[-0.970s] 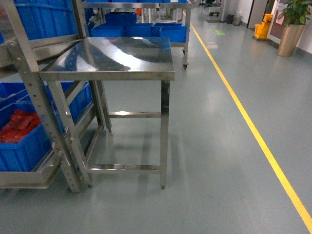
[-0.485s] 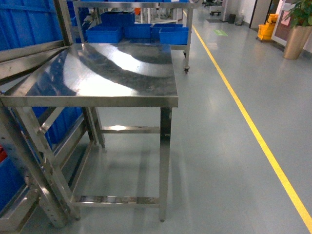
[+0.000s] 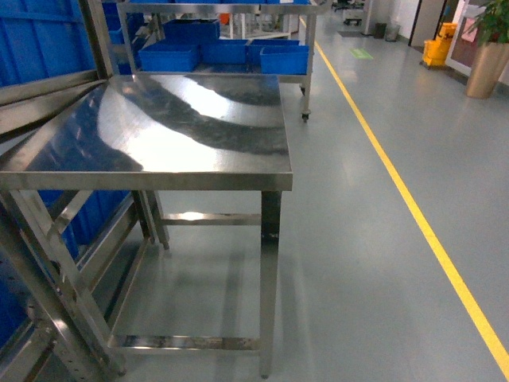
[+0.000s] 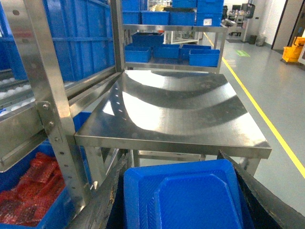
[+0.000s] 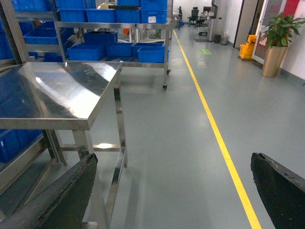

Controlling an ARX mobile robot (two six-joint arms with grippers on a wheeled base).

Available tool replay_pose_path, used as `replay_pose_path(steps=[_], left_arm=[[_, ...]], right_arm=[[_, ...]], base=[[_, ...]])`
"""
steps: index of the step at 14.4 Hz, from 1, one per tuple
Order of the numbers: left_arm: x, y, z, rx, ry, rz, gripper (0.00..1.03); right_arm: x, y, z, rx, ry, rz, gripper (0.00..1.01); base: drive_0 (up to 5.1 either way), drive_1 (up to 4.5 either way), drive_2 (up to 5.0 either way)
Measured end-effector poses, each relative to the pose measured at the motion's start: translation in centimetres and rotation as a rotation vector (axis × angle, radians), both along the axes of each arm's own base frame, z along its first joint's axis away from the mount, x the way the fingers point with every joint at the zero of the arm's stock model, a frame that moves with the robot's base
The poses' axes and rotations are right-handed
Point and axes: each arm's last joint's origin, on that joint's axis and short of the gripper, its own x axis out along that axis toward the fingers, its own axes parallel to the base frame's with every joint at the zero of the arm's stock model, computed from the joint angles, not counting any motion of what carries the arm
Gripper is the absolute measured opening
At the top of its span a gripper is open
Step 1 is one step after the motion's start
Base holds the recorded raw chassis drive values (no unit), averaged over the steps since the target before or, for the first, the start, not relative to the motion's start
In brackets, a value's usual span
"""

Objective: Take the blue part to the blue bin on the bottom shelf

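Left pincer (image 4: pixel 178 200) clamped around blue part (image 4: pixel 190 198), near steel worktop (image 4: pixel 176 109); right pincer (image 5: pixel 174 191) spread wide, holding nothing.

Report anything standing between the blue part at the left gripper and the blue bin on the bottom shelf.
The rack's perforated upright stands between them: the blue part is right of it, the blue bin with red pieces lower left behind it.

The blue tray (image 4: pixel 190 200) between the left gripper's (image 4: pixel 183 191) fingers is cut off by the bottom edge of the left wrist view. The right gripper's (image 5: pixel 174 191) fingertips are in full view in the right wrist view. The red parts (image 4: pixel 33 195) at near left are only partly visible.
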Motion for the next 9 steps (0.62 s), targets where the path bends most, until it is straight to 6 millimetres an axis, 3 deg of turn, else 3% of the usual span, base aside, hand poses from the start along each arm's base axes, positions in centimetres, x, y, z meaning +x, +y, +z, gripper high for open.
replay_pose_path(steps=[9], left_arm=[[-0.01, -0.05, -0.01, 0.000, 0.001, -0.004, 0.45]], right_arm=[[0.00, 0.00, -0.02, 0.000, 0.002, 0.000, 0.98]], base=[[-4.6, 2.31, 2.3]])
